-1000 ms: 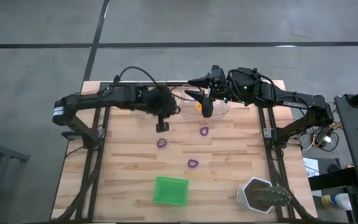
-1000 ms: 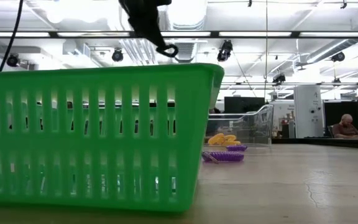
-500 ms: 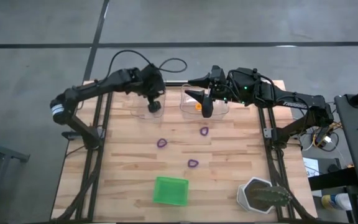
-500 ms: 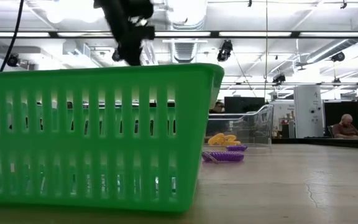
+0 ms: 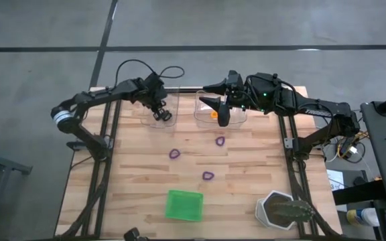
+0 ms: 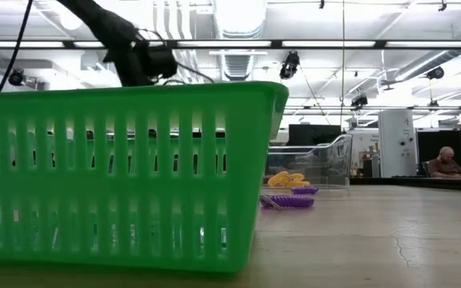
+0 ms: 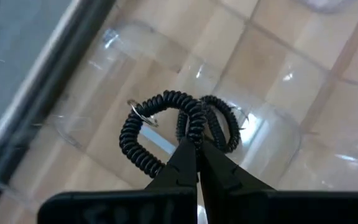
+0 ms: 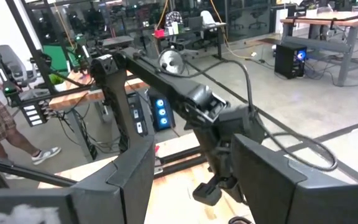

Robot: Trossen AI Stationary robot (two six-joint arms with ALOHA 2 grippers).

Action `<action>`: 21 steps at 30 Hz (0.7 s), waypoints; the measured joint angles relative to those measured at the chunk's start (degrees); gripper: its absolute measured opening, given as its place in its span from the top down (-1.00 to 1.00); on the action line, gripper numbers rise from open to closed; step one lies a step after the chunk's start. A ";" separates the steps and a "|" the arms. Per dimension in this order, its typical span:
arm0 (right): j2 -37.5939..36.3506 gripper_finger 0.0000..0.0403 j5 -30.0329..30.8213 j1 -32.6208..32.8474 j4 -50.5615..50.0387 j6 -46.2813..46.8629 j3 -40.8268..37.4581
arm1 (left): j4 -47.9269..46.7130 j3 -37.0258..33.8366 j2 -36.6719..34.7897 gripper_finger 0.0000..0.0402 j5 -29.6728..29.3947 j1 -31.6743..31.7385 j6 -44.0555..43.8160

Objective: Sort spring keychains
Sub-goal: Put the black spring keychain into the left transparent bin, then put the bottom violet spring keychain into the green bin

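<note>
My left gripper [image 5: 161, 114] [image 7: 196, 142] is shut on a black spring keychain [image 7: 143, 135] over the left clear tray [image 5: 151, 121] [image 7: 272, 149] at the far edge. A second black coil [image 7: 224, 122] shows just behind the fingertips. My right gripper [image 5: 214, 102] [image 8: 191, 186] hangs open above the right clear tray [image 5: 238, 116], which holds orange keychains [image 5: 214, 114] [image 6: 286, 179]. Three purple keychains [image 5: 175, 154] [image 5: 220, 141] [image 5: 208, 175] lie flat on the wood mid-table. My left gripper pinches the black keychain's coil [image 7: 190, 122] between its two fingertips [image 7: 180, 157], on the side of the loop away from the small metal ring [image 7: 139, 112]. The loop sticks out past the fingertips above the tray floor. I cannot tell whether it touches the tray.
A green square tray [image 5: 183, 205] [image 6: 118, 176] sits near the table's near edge and fills most of the low view. A potted plant [image 5: 283, 211] stands at the near right corner. Bare wood lies between the purple keychains and the trays. People show in the room beyond.
My left gripper has moved from the table's middle toward the far edge and slightly left, ending over the left clear tray. It has stayed shut and has carried the black keychain with it. The right arm has kept still.
</note>
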 joint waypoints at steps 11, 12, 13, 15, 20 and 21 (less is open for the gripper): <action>0.13 -0.02 0.02 0.00 -0.03 -0.15 0.00 | 4.98 -4.97 1.72 0.92 1.05 0.18 -1.67; 0.13 -0.02 0.02 0.00 -0.03 -0.14 0.00 | 5.31 -4.97 1.78 0.89 0.58 0.18 -2.48; 0.13 -0.02 0.02 0.00 -0.03 -0.13 0.00 | 5.69 -4.95 1.80 0.87 -0.07 0.18 -3.70; 0.13 -0.02 0.02 0.00 -0.03 -0.01 0.00 | 6.49 -4.75 1.82 0.82 -0.33 0.18 -5.80; 0.15 -0.02 0.02 -0.04 -0.08 0.27 0.00 | 6.73 -3.37 1.82 0.65 1.59 0.18 -7.39; 0.15 -0.02 0.00 -0.04 -0.14 0.36 0.00 | 6.59 -3.06 1.82 0.61 1.63 0.16 -7.98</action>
